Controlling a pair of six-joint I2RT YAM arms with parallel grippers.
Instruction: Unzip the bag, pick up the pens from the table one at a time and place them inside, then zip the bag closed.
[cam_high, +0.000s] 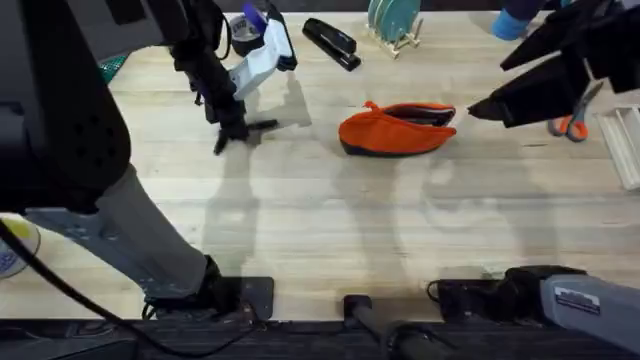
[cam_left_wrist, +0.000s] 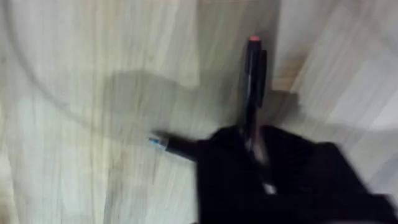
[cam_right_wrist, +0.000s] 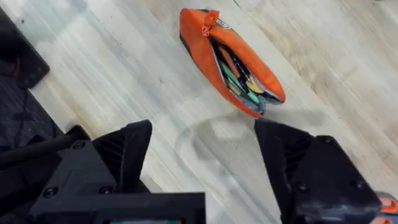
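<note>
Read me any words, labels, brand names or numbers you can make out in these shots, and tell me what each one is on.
No text can be read in any view.
White label on the right arm's base: dark print, too small and blurred to read.
Container at the table's left edge: blue marks, unreadable.
The bag, lying open, shows no lettering.
The pens under the left claw show no legible markings.

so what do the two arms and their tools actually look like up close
The left arm has dark, bulky upper links, a pale grey lower segment and a black cable looping past its base. Its tool is slim and black. The right tool has two broad, blocky black fingers with visible screws. The right arm's base has a grey link with a small label.
</note>
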